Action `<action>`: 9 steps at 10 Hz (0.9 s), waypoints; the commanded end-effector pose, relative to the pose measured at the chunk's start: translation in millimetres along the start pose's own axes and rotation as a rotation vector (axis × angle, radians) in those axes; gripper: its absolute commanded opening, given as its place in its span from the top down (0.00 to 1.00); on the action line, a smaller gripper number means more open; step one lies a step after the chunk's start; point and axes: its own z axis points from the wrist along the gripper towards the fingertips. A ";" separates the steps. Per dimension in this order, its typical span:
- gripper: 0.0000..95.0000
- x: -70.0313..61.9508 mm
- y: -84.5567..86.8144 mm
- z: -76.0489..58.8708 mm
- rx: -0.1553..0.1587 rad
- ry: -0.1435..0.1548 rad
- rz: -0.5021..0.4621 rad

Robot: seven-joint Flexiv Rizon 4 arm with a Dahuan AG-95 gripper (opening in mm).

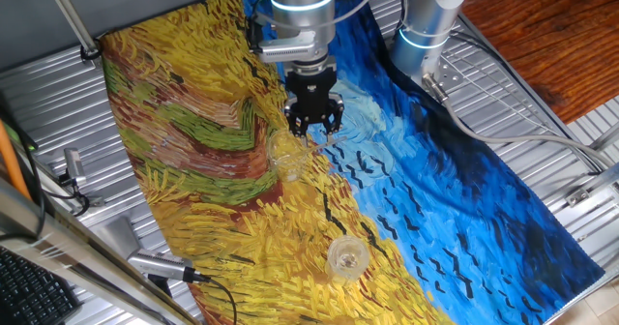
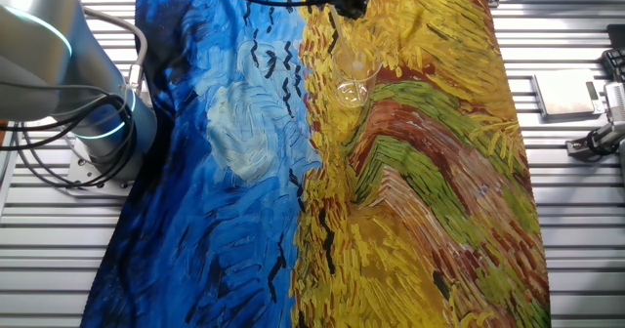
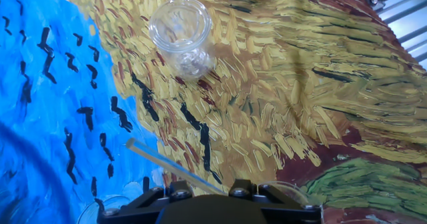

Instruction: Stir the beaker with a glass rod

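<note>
The beaker [image 1: 287, 157] is a small clear glass standing on the yellow part of the painted cloth. It also shows in the other fixed view [image 2: 357, 74]. My gripper [image 1: 313, 127] hangs just above and beside it, and sits at the top edge of the other fixed view [image 2: 337, 1]. In the hand view only the black hand body [image 3: 210, 211] shows; the fingertips are hidden. The glass rod [image 3: 173, 167] is a thin clear stick that slants from under the hand out to the upper left, raised off the cloth. The gripper is partly open.
A second glass vessel with a whitish rim [image 1: 346, 255] stands nearer the cloth's front, seen ahead in the hand view [image 3: 181, 29]. The painted cloth [image 1: 242, 219] covers a ridged metal table. The arm's base [image 2: 88, 123] and cables stand beside the blue side. Metal fittings [image 1: 160, 265] lie at the left.
</note>
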 end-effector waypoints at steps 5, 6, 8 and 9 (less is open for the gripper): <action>0.60 1.3 1.2 -0.9 0.001 0.003 -0.033; 0.60 1.5 1.2 -1.0 -0.002 -0.001 -0.058; 0.60 1.5 1.2 -1.0 -0.007 -0.018 -0.165; 0.60 1.5 1.2 -1.0 -0.007 -0.025 -0.210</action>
